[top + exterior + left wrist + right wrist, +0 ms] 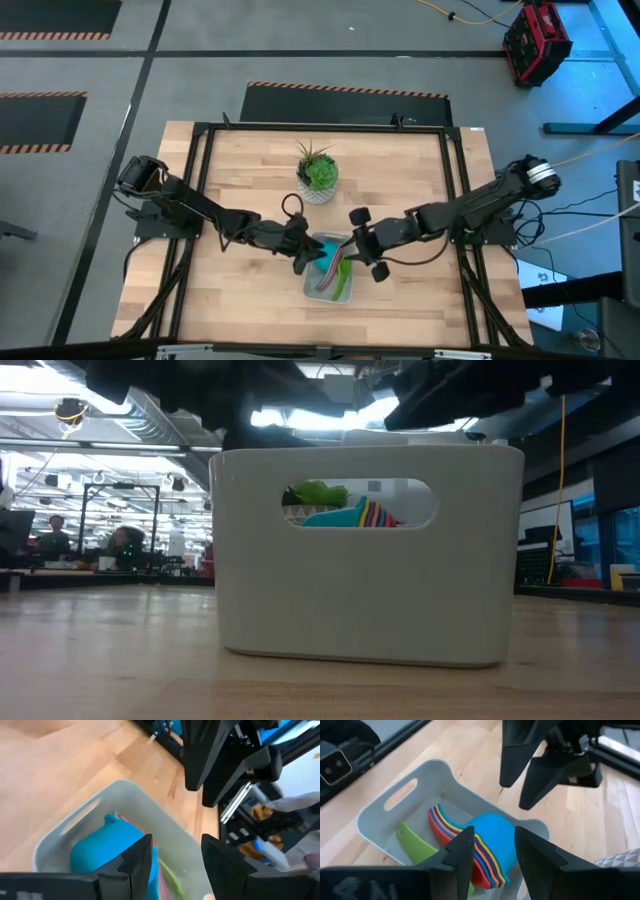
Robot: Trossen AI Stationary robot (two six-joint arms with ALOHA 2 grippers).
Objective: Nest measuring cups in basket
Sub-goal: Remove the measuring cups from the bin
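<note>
The pale basket (309, 291) sits on the table's near middle; in the low view its wall (370, 590) takes up the middle of the picture. Inside it lies a nested stack of measuring cups (485, 845), teal on top, with pink, yellow, purple and orange-red edges fanned beside it and a green handle (415, 845) alongside. The stack also shows from above (335, 272), through the handle slot (355, 515), and in the left wrist view (105, 850). My left gripper (308, 256) (177, 865) hovers open over the basket's left far corner. My right gripper (365, 255) (492, 855) hovers open over its right far side.
A white pot with a green plant (318, 178) stands on the far middle of the table, just behind the basket and between both arms. Bare wood lies to the left, right and near side of the basket. A black frame runs along the table's edges.
</note>
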